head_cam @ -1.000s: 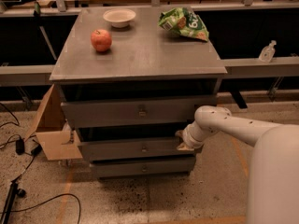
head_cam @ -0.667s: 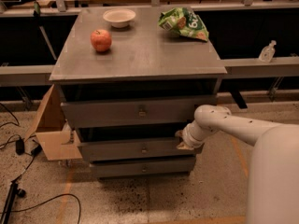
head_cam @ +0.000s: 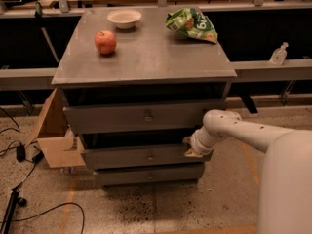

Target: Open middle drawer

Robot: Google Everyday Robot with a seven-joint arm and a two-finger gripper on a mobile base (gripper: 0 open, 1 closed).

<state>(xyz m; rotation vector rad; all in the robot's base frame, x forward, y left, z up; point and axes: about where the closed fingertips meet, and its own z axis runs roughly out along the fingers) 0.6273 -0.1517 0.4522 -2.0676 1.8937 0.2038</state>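
The middle drawer (head_cam: 136, 156) is a long grey metal front with a small central knob (head_cam: 150, 156), between a taller drawer front (head_cam: 122, 117) above and a shorter one (head_cam: 146, 173) below. A dark gap shows above its top edge. My gripper (head_cam: 191, 148) is at the right end of the middle drawer front, at its upper right corner. The white arm (head_cam: 243, 130) reaches in from the right. The gripper's tip is partly hidden by the wrist.
On the cabinet top (head_cam: 161, 57) lie a red apple (head_cam: 105, 42), a white bowl (head_cam: 124, 18) and a green chip bag (head_cam: 191, 25). A cardboard box (head_cam: 51, 135) stands at the cabinet's left. Cables (head_cam: 19, 199) run over the floor at left. A small bottle (head_cam: 278, 54) sits on the right ledge.
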